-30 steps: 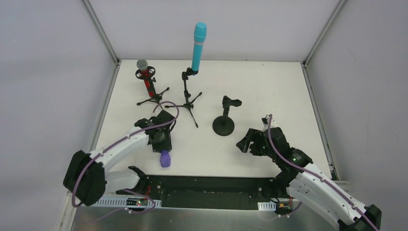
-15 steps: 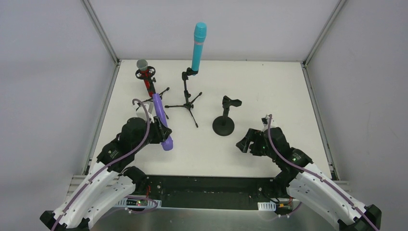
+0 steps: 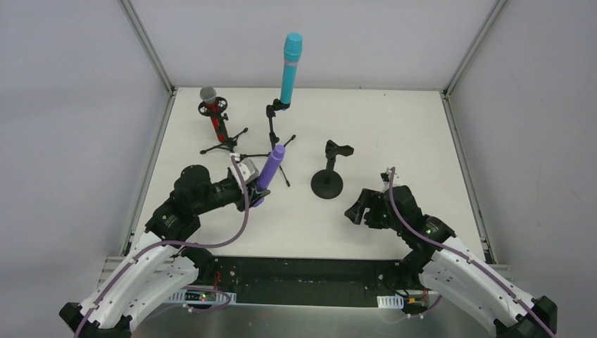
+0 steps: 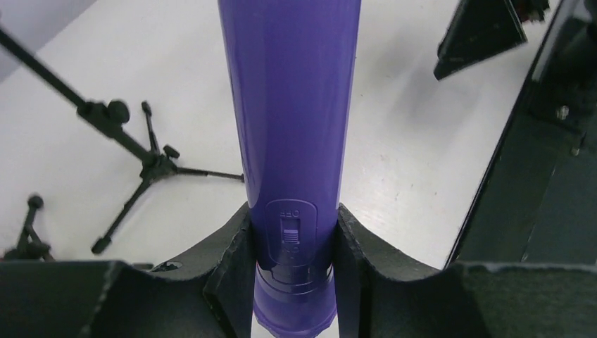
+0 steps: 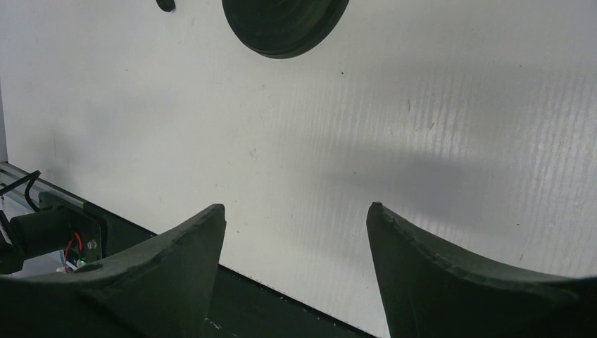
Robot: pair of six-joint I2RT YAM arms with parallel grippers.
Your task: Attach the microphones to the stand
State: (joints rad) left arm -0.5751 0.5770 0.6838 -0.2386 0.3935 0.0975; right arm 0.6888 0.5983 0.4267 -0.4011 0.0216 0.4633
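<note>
My left gripper is shut on the purple microphone, clamping it near the switch end; the shaft runs up and to the right, off the table. The cyan microphone stands upright in the tall tripod stand at the back. At back left the red microphone with a grey mesh head sits in a small tripod stand. A round-base stand with an empty clip stands mid-table. My right gripper hangs open near the front right, nothing between its fingers.
The white table is walled by grey panels at the left, back and right. A black channel runs along the near edge between the arm bases. The round stand's base shows at the top of the right wrist view.
My left arm has lifted the purple microphone from the table and swung it round, so it now points up to the right toward the stands. The right arm has stayed still.
</note>
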